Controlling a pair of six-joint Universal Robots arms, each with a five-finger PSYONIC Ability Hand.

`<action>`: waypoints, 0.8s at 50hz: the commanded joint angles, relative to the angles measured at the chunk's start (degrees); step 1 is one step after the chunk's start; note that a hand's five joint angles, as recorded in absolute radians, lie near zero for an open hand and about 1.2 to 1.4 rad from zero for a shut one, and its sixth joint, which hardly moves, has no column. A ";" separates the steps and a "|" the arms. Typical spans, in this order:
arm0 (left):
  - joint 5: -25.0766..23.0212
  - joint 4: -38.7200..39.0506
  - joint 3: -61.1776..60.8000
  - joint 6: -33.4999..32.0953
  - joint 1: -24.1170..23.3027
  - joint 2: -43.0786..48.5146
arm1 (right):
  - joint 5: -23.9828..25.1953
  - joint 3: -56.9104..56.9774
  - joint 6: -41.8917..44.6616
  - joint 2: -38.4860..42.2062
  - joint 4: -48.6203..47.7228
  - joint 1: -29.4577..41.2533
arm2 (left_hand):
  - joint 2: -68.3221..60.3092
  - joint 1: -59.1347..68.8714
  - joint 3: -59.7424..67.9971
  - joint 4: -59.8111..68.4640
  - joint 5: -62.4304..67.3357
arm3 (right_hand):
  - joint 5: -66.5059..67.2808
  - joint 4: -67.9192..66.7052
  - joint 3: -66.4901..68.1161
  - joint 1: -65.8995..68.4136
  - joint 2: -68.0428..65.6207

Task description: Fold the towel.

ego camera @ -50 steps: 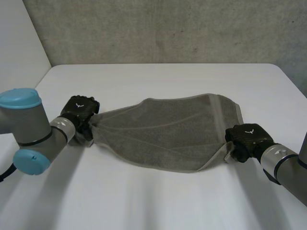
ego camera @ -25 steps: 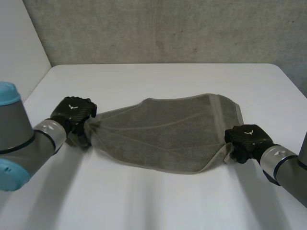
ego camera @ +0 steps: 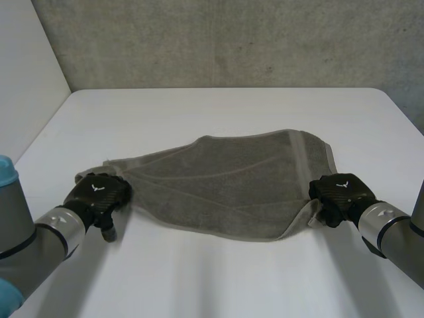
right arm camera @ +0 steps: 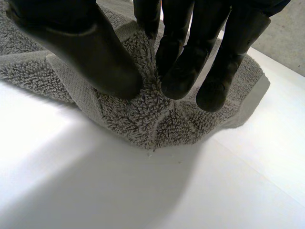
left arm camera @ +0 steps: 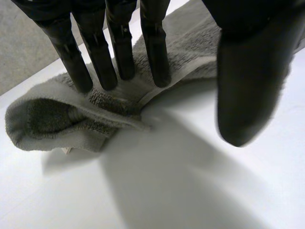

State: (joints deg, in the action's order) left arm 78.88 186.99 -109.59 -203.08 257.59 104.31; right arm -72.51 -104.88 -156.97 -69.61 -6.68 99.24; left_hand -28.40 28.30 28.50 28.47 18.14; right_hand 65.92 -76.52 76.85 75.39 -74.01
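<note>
1. Towel ends are where you'll find both hands. Your left hand sits at the left end, where the corner is rolled over on itself into a small fold.
2. In the left wrist view its fingers are straight, with their tips set down on the hemmed edge just behind that fold. The thumb stands well apart from them over bare bench and touches no cloth. This hand is spread and pinches nothing.
3. Your right hand is at the towel's near right corner. In the right wrist view its thumb and fingers are closed against each other on a raised ridge of the looped pile, so this hand is clamped on the towel.
4. Beside that grip the near edge lifts slightly off the bench. The far right corner lies flat beyond the hand.
5. Between the two hands the grey towel lies spread across the middle of the white bench. Shallow creases run along its length, and a woven band crosses it near the right end.
</note>
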 commanded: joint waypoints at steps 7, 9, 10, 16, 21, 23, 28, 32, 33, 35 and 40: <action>0.84 1.89 12.29 -0.03 0.37 13.73 | 0.18 -0.68 0.09 0.00 0.00 0.08 | 14.65 -14.55 -14.75 -14.73 -14.39 | 4.08 -3.48 3.15 4.61 -5.99; 0.84 1.89 15.27 -0.03 0.37 15.57 | 0.44 -0.77 0.09 0.00 0.00 -0.01 | 14.65 -14.55 -14.75 -14.73 -14.39 | 4.08 -3.48 3.15 4.61 -5.99; 0.84 1.89 15.28 -0.03 0.37 15.57 | 0.44 -0.77 0.09 0.00 0.00 -0.01 | 14.65 -14.55 -14.75 -14.73 -14.39 | 4.08 -3.48 3.15 4.61 -5.99; 0.75 1.89 20.63 -0.03 0.28 17.77 | 1.05 -1.12 0.09 0.00 0.00 -0.19 | 14.48 -14.39 -14.59 -14.56 -14.23 | 4.08 -3.48 3.15 4.61 -5.99; 0.93 1.89 24.32 0.06 0.20 19.87 | 1.05 -1.21 0.18 0.00 0.00 -0.19 | 14.14 -14.05 -14.25 -14.22 -13.89 | 4.08 -3.48 3.15 4.61 -5.99; 0.93 1.89 25.39 -0.03 0.20 20.67 | 1.05 -1.21 0.18 0.00 0.00 -0.10 | 13.81 -13.71 -13.91 -13.89 -13.55 | 4.08 -3.48 3.15 4.61 -5.99; 0.75 1.89 28.46 -0.03 0.02 23.13 | 1.05 -1.82 0.96 0.00 0.00 -0.01 | 13.14 -13.04 -13.24 -13.21 -12.88 | 4.08 -3.48 3.15 4.61 -5.99; 0.75 1.89 29.87 -0.03 0.02 24.18 | 1.05 -2.08 1.40 0.00 0.00 0.16 | 10.63 -10.53 -10.73 -10.71 -10.37 | 4.08 -3.48 3.15 4.61 -5.99; 0.75 1.89 30.48 -0.12 0.02 24.54 | 1.05 -2.09 1.41 0.00 0.00 0.25 | 8.11 -8.02 -8.22 -8.19 -7.86 | 4.08 -3.48 3.15 4.61 -5.99; 0.75 1.89 30.84 -0.12 -0.07 24.89 | 1.05 -2.17 1.41 0.00 0.00 0.25 | 5.59 -5.49 -5.70 -5.67 -5.34 | 4.08 -3.48 3.15 4.61 -5.99; 0.66 1.89 31.19 -0.21 0.02 25.42 | 1.05 -2.35 1.49 0.00 0.00 0.25 | -4.53 4.62 4.42 4.45 4.78 | 4.08 -3.48 3.15 4.61 -5.99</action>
State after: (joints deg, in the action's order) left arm 79.62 188.88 -78.95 -203.19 257.59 129.06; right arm -71.46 -107.02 -155.60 -69.62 -6.68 99.47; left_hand -28.35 28.41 27.76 27.79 17.81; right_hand 65.92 -76.52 77.01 75.40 -74.01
